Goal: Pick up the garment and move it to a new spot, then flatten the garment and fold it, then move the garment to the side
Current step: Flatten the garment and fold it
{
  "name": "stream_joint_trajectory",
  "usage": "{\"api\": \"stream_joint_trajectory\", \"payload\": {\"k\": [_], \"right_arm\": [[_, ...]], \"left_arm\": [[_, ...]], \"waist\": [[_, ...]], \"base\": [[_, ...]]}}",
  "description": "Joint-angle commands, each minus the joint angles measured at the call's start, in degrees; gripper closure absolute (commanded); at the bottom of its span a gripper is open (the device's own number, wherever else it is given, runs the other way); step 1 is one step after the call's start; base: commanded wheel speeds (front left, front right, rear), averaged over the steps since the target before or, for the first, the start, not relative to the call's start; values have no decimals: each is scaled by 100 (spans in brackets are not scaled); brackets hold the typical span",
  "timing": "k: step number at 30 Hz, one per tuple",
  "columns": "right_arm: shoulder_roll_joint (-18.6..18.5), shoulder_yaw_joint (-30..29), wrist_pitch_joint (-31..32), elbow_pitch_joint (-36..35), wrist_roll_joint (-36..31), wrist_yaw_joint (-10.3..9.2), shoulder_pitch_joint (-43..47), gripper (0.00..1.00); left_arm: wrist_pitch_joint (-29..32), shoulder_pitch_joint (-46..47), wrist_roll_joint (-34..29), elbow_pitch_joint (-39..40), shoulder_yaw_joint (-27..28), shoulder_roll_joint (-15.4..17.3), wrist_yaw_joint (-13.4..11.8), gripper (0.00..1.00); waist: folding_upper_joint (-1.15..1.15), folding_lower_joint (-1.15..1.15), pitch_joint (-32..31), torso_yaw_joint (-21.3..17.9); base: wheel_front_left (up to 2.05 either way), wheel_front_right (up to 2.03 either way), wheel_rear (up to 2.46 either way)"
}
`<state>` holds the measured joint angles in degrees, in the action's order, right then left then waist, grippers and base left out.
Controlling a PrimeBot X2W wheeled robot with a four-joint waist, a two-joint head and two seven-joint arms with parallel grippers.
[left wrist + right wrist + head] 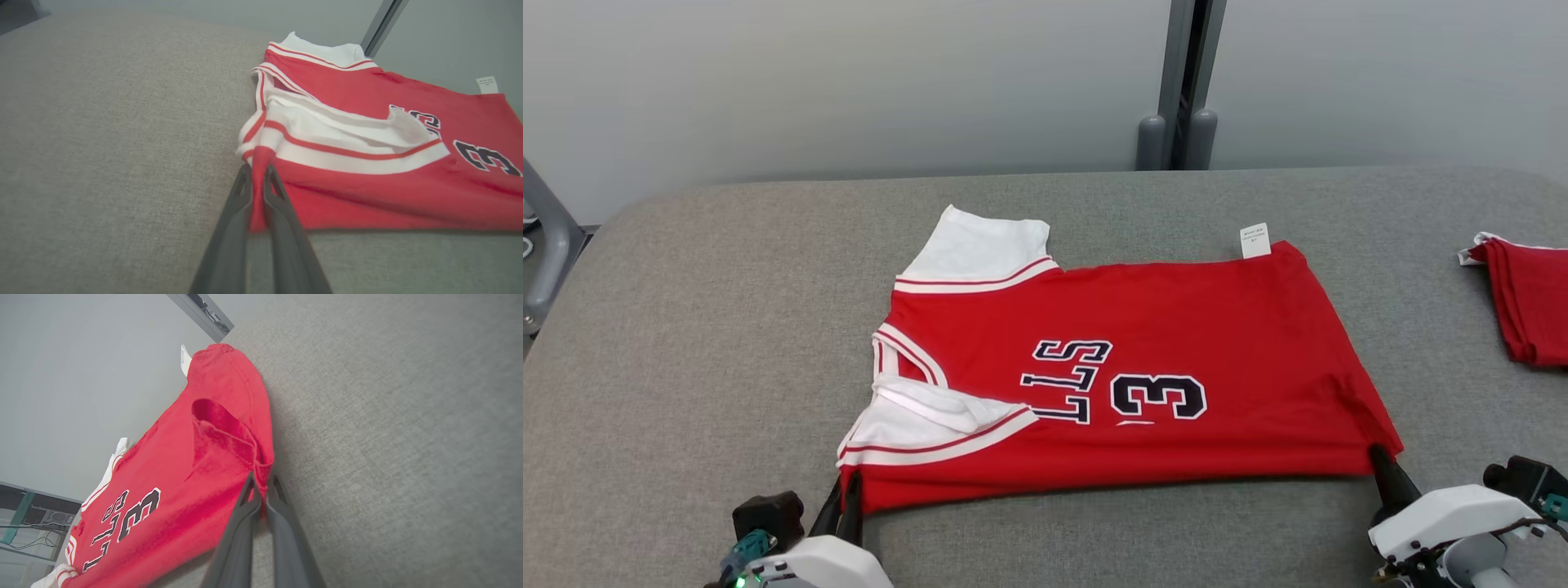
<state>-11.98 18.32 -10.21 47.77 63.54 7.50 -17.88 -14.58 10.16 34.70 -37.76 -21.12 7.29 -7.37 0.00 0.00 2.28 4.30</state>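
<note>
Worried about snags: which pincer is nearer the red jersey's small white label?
Right. The right pincer holds the red jersey's hem, the small white label's end; left pincer holds the opposite shoulder end.

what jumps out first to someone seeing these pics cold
A red jersey with a big 3 lies spread in the middle of the grey table, its white sleeves toward the robot's left. The left end effector pinches its near left corner and the right end effector its near right corner. Another red cloth sits at the table's right edge.
</note>
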Motion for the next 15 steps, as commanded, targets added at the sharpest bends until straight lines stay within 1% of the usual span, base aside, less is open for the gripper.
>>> {"api": "stream_joint_trajectory", "payload": {"k": [1, 8, 15], "right_arm": [[-121, 1, 21, -38, 67, -2, 99, 100], [-246, 161, 288, -260, 333, -3, 514, 100], [-414, 179, 495, -593, 515, -3, 937, 100]], "left_arm": [[43, -83, -45, 6, 1, 110, 2, 100], [441, -505, -40, 220, -156, 391, 86, 100], [965, -1003, -11, 904, -297, 779, 102, 100]], "waist": [[0, 0, -66, -43], [0, 0, -294, -164], [0, 0, -379, -225]], "base": [[0, 0, 0], [0, 0, 0], [0, 0, 0]]}}
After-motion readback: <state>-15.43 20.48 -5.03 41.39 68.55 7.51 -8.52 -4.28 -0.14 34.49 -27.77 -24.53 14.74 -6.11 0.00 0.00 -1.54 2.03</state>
